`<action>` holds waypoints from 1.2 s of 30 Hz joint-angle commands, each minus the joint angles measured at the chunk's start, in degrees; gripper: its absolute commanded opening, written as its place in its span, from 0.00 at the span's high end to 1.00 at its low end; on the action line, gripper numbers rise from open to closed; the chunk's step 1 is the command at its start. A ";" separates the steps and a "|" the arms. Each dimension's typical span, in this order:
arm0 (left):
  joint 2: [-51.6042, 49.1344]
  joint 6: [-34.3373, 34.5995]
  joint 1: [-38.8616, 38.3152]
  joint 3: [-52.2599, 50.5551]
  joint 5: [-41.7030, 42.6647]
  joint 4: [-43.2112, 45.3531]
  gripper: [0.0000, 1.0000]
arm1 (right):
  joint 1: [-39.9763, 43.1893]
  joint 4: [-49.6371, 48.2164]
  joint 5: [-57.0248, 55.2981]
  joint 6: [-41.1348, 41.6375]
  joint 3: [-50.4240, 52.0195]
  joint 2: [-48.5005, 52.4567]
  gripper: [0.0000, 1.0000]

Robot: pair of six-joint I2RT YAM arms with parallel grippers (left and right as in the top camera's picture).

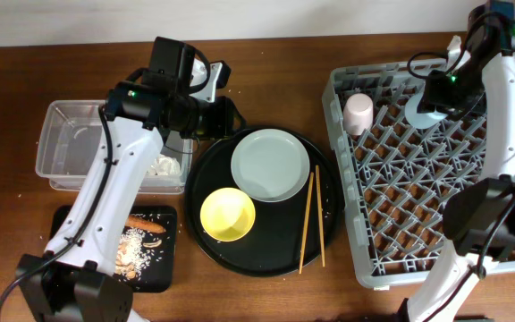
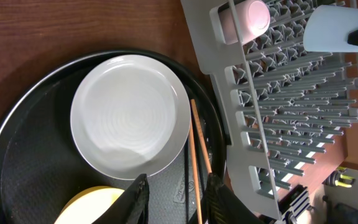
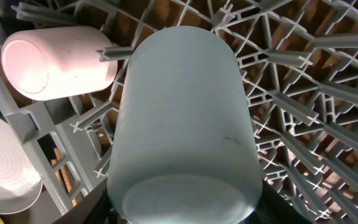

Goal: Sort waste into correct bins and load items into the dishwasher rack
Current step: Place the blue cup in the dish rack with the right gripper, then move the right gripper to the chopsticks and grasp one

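Blue cup (image 3: 185, 124) gripped over rack (image 1: 345, 179) beside pink cup (image 3: 55, 59) — left fingers (image 2: 137, 199) apart.

Brown wood-grain desk (image 1: 275, 63), faintly sheened; pale grey round plate (image 2: 129, 118), smooth and glossy; light-grey lattice rack (image 1: 401, 206), matt moulded plastic.

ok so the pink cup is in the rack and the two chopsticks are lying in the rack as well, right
Wrong about the chopsticks: they lie on the round black tray beside the plate, not in the dishwasher rack. The pink cup is in the rack. The overhead view shows it.
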State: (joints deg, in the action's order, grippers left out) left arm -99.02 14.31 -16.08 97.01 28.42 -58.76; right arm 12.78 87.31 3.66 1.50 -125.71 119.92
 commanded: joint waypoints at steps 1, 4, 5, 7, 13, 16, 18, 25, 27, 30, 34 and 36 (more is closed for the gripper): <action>0.26 -1.14 -0.07 0.15 -0.68 -0.09 0.70 | 0.04 -0.81 -0.90 0.55 2.25 0.85 0.55; 0.26 -1.16 -0.07 0.15 -1.73 -0.11 0.70 | 0.04 -2.21 -0.72 0.55 4.35 1.25 0.55; 0.26 -1.16 -0.07 0.15 -1.73 -0.11 0.70 | 0.04 -2.62 -0.72 0.55 4.90 1.36 0.55; 0.26 -1.16 -0.07 0.15 -1.77 -0.28 0.70 | 0.04 -4.02 -0.72 0.55 6.64 1.36 0.53; 0.28 -1.14 -0.07 0.15 -1.95 -1.07 0.67 | 0.07 -3.74 -0.96 0.50 6.99 1.31 0.12; 2.01 -1.14 -0.07 0.15 -7.69 -4.85 0.68 | 0.00 -1.05 2.16 0.48 4.90 0.39 0.12; 4.15 -1.09 -0.07 0.15 -11.85 -6.78 0.69 | -0.26 1.64 8.87 -1.18 2.91 -1.57 0.12; 14.47 2.82 -0.07 0.15 -25.11 -17.53 0.73 | -14.93 10.05 16.26 -5.90 2.32 -8.87 0.14; 15.17 2.82 -0.04 0.15 -27.02 -21.84 0.73 | -21.24 10.03 16.22 -3.30 2.80 -8.87 0.14; 15.17 3.04 0.00 -0.13 -32.85 -26.18 0.73 | -31.28 10.05 9.79 6.14 2.89 -8.87 0.14; 15.15 3.02 -0.02 -3.43 -32.79 -25.90 0.72 | -41.18 10.03 -5.09 19.89 6.34 -8.87 0.20; 15.15 3.02 0.00 -5.86 -32.81 -24.61 0.73 | -42.45 10.03 -5.77 21.62 10.16 -8.87 0.32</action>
State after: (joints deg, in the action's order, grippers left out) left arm -84.47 16.73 -16.08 93.71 -3.25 -84.42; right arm -29.15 97.01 4.03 16.71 -119.17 111.66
